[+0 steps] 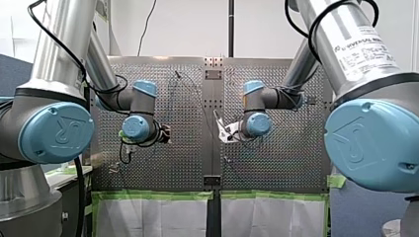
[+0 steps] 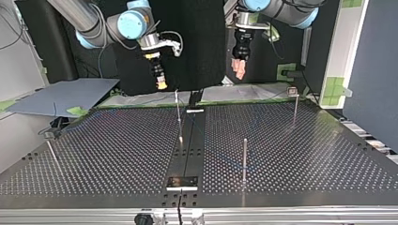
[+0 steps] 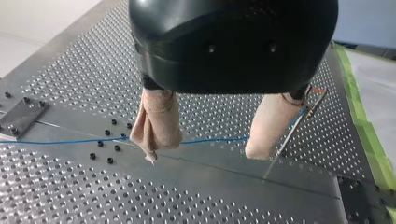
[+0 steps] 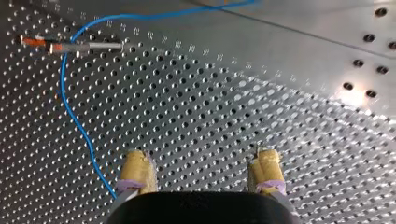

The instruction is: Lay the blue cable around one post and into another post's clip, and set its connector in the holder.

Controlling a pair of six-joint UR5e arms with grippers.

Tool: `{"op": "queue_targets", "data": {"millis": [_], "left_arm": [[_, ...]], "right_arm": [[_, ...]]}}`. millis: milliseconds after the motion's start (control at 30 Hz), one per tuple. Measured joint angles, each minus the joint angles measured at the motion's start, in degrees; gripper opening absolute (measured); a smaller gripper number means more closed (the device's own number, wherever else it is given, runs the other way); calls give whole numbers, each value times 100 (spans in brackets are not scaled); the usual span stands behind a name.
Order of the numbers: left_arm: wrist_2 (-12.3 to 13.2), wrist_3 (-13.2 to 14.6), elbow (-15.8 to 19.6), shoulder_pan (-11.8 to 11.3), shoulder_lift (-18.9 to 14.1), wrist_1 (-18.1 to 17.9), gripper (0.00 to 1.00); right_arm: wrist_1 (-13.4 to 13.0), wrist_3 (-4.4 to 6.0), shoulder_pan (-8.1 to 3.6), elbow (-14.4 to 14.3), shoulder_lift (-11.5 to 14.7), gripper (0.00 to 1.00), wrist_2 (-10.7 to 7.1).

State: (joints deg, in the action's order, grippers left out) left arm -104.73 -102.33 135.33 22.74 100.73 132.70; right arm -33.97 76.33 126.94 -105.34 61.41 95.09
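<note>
1. At the top view's left, my right pincer hangs above the far edge of the perforated surface. Its yellow pads stand spread, with nothing between them.
2. The blue cable lies slack on the surface. In the right wrist view it passes just beside one pad, then bends at an orange-tipped post. Whether it wraps that post cannot be determined.
3. At the middle of the top view, a centre post and a near post stand well apart.
4. Right of the middle, my left pincer hangs with its beige pads spread and empty. A straight run of cable lies on the surface under the gap.
5. At the right stands an end post with a small head on top.
6. The connector and the holder cannot be identified.
7. Handling, as judged: the cable is thin, light and limp, and likely to slide between pads. Take hold on the straight run, close to the section being routed. Pinch squarely across it and keep it lightly taut.
</note>
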Motion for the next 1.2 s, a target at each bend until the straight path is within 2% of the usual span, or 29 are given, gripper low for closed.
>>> {"op": "queue_targets", "data": {"millis": [167,333,467,600,900,967,1033,1200], "left_arm": [[-232,29,0,0,-1,91,100],[-356,51,0,3,-3,142,100],[-381,60,0,11,-5,171,100],[-428,65,0,12,-6,220,100],[-496,78,0,21,-7,305,100],[-498,76,0,25,-9,308,100],[-499,72,0,27,-9,309,100],[-500,78,0,27,-9,310,100]], "right_arm": [[-85,-126,254,-19,1,99,254],[-52,-155,532,-34,2,99,533],[-67,-99,729,-133,5,99,729],[-232,-26,946,-257,6,99,933],[-288,80,1355,-294,8,99,1042],[-268,110,1380,-301,8,99,1049],[-274,153,1354,-335,10,99,1065],[-450,372,1139,-552,29,99,982]]}}
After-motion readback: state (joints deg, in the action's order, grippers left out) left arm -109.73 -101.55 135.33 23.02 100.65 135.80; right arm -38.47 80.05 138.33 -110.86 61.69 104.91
